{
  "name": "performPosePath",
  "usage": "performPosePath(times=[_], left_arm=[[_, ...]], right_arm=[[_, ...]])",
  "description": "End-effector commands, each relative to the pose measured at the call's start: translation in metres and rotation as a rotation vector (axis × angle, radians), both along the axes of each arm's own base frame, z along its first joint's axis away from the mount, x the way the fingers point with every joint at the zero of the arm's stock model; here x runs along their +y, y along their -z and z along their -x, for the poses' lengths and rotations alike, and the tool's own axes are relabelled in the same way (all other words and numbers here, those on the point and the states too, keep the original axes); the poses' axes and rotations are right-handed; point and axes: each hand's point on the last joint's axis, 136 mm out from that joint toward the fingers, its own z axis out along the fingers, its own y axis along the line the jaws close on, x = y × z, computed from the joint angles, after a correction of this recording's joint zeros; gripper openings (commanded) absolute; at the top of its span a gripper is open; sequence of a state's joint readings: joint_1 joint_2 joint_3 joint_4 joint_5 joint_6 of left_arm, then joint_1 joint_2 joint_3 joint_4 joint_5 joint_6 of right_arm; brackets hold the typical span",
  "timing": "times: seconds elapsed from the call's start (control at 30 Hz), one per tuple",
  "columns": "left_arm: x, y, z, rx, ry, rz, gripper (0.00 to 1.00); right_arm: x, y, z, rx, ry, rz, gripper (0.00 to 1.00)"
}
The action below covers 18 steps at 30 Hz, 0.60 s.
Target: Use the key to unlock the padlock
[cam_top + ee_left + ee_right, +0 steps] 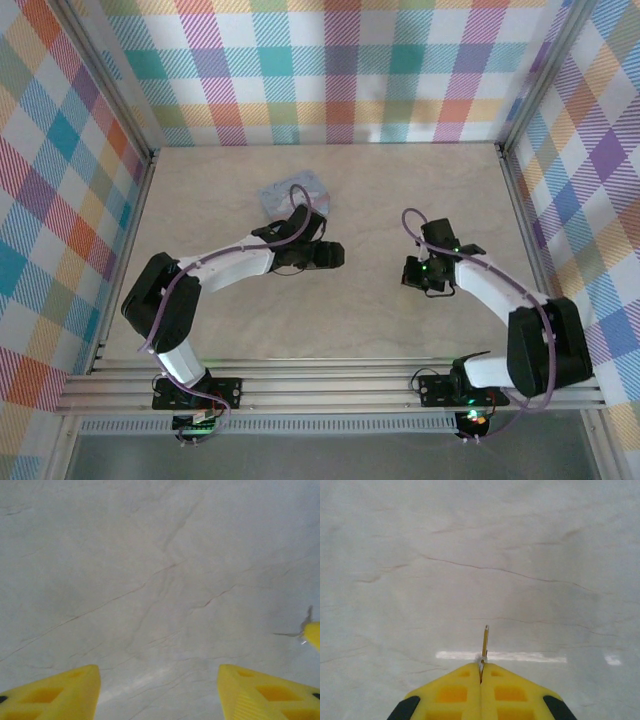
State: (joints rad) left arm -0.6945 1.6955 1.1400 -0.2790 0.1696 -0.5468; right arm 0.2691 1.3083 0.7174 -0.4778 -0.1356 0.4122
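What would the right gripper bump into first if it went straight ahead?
Probably the bare table, though depth is unclear. The key sticking out of the right gripper would touch it first.

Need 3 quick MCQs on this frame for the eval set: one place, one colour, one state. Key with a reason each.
1. Where is the padlock?
A) on the table, just beyond the left arm
B) beside the right arm's base
C) off the table, on the front rail

2. What colour are the fingers of the left gripper?
A) red
B) yellow
C) green

3. What state is the right gripper in?
A) open, empty
B) shut on the key
C) shut on the padlock

Key:
1 A, the top view shows it lying past the left arm.
2 B, both tips are yellow.
3 B, the tips meet with the key's blade sticking out.
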Motion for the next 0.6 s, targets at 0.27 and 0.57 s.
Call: performPosePath(times=[0.27, 0.57], left_arm=[[-0.014, -0.057, -0.012, -0.032, -0.064, 0.335, 0.58], [-0.049, -0.078, -0.008, -0.049, 0.017, 0.511, 0.55]], right_arm=[[0.080, -0.098, -0.017, -0.456, -0.341, -0.374, 0.00], [0.115, -0.124, 0.000, -0.625, -0.540, -0.342, 0.00]])
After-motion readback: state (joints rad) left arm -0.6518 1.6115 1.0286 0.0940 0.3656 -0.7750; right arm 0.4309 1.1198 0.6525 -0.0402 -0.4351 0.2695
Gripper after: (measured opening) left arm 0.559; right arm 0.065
